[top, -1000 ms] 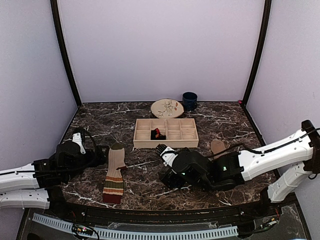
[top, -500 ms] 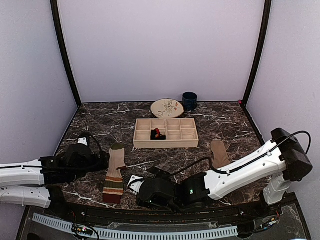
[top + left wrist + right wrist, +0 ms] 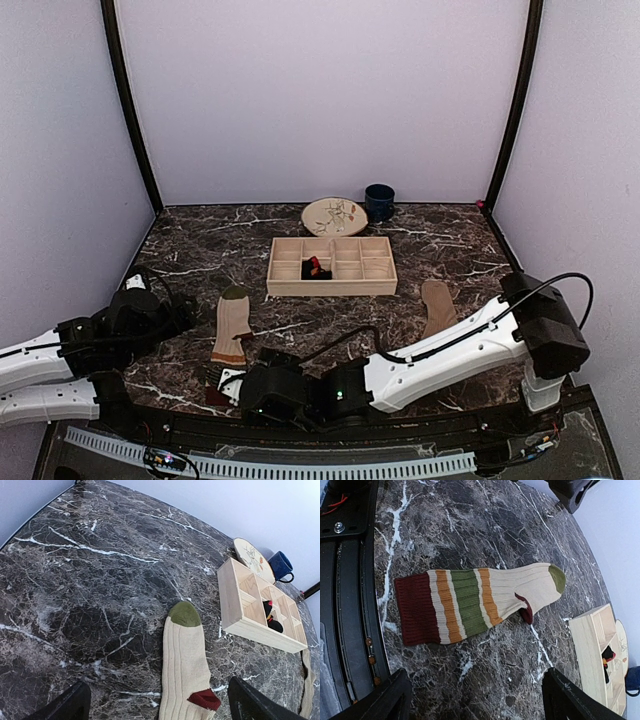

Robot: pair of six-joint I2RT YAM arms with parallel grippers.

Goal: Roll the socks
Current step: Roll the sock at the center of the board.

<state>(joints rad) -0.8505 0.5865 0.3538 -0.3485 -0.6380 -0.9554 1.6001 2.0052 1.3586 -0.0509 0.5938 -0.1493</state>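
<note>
- As the right arm is swung from the middle of the counter [image 3: 200, 240] across to its near left edge, the right gripper [image 3: 477, 675] is brought over the striped sock [image 3: 470, 602]. The sock lies flat and unrolled, its maroon cuff towards the near edge and its green toe pointed at the far side.
- The right gripper is held wide apart and nothing is gripped in it; only bare counter is seen between its fingers, just beside the sock.
- Over the same second the left arm is drawn back to the left, so that the left gripper [image 3: 158, 682] is now a little further from the sock and is not touching it. It is spread fully and nothing is carried in it.
- The sock itself appears not to be shifted by either move: it is found in the same spot, on the near left of the wooden box [image 3: 285, 285].
- The tan sock [image 3: 437, 303] is left flat on the right of the counter. The black sock [image 3: 316, 268] is seen tucked in a compartment of the box; whether it is rolled cannot be told.
- It is judged that the cuff end is being lined up for a first pinch by the right gripper, and that the rolling of this sock is not yet begun.
- A low, careful closing on the cuff is called for, since thin fabric lying flat on stone is easily missed.
</note>
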